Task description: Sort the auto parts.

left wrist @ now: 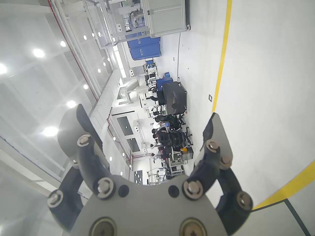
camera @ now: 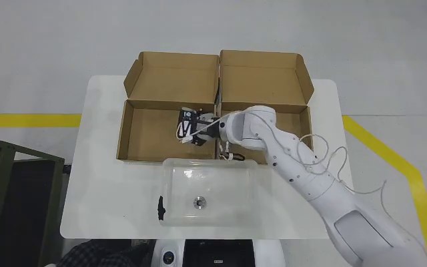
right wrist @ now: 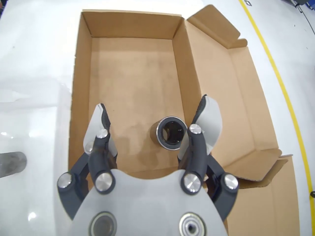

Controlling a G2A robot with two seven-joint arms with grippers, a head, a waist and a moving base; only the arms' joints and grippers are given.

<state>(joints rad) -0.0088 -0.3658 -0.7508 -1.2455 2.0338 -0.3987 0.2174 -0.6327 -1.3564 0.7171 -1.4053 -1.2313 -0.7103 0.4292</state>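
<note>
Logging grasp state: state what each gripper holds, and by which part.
Nothing is held. The right gripper, jaws open, hangs over the ring part lying in the cardboard box; left gripper open, empty.

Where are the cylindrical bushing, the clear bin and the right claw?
Cylindrical bushing (right wrist: 160, 133): right wrist view, front rim.
Clear bin (camera: 227, 193): top view, bare floor.
Right claw (right wrist: 155, 103): right wrist view, midway between fingertips.
</note>
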